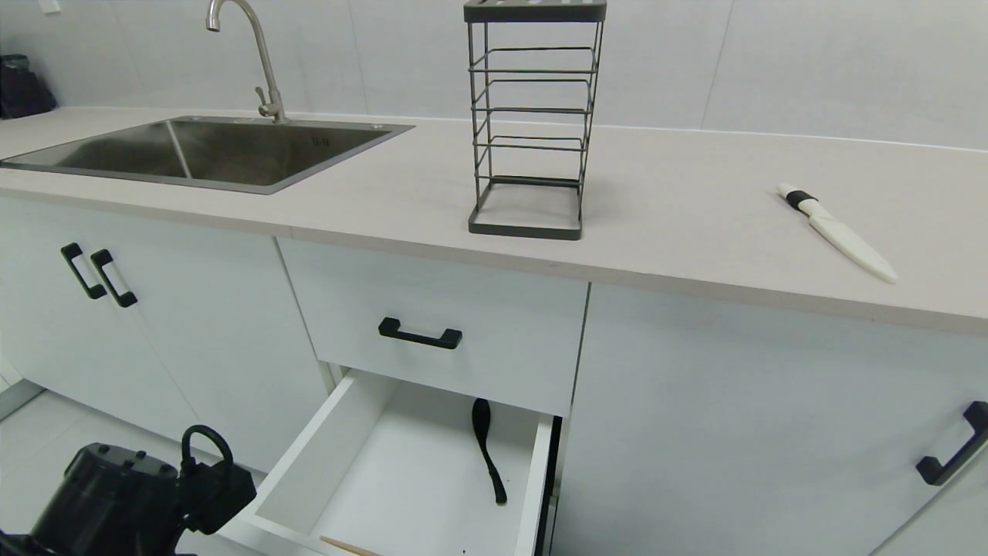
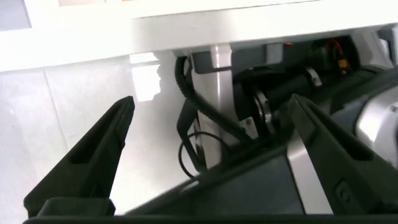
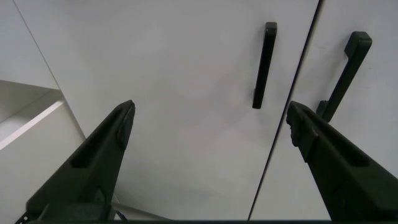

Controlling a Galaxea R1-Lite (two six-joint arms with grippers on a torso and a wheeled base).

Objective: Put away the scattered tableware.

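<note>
A white knife (image 1: 837, 232) with a black band on its handle lies on the countertop at the right. The lower drawer (image 1: 309, 463) stands pulled out; inside it lie a black spoon (image 1: 486, 448) and, at its front edge, a wooden stick (image 1: 347, 547). My left arm (image 1: 127, 494) hangs low at the left, beside the drawer's front corner. The left gripper (image 2: 212, 102) is open and holds nothing. The right gripper (image 3: 211, 111) is also open and empty, facing white cabinet doors.
A tall black wire rack (image 1: 532, 116) stands mid-counter. A steel sink (image 1: 208, 150) with a faucet (image 1: 258, 54) is at the back left. The shut upper drawer has a black handle (image 1: 420, 335). Two black door handles (image 3: 268, 65) show before the right gripper.
</note>
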